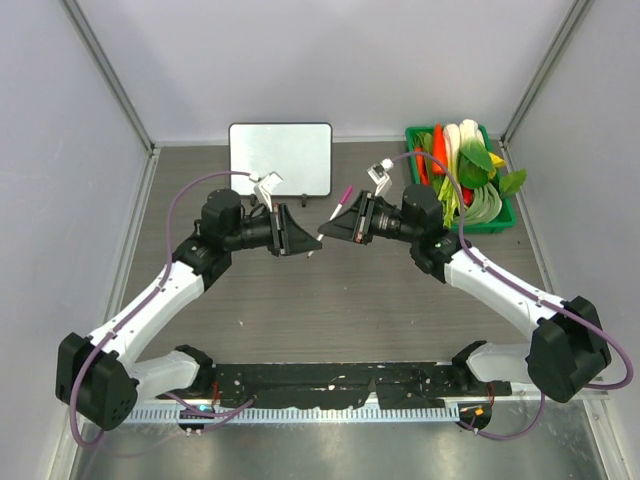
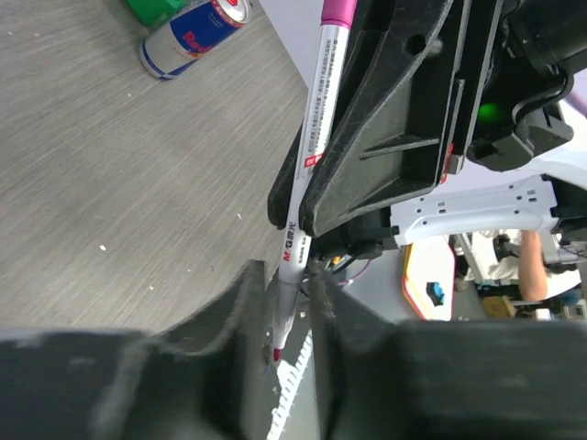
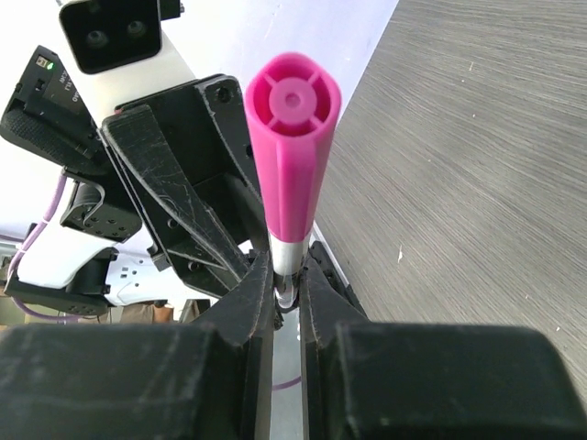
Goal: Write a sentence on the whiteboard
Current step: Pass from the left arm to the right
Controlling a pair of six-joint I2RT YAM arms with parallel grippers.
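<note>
The whiteboard (image 1: 285,150) is a small white board with round corners and a thin dark edge. It sits at the far side of the table (image 1: 350,300), at about 12 o'clock, a little toward 11. Its long sides run from 9 o'clock to 3 o'clock. Its face looks plain and pale all over. Its far edge is up by the back wall (image 1: 300,60). I cannot tell if it lies flat or leans back.

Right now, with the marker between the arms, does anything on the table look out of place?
One thing: a drink can lies on its side on the table by the green basket, in the left wrist view. The whiteboard sits square and the marker looks intact.
</note>
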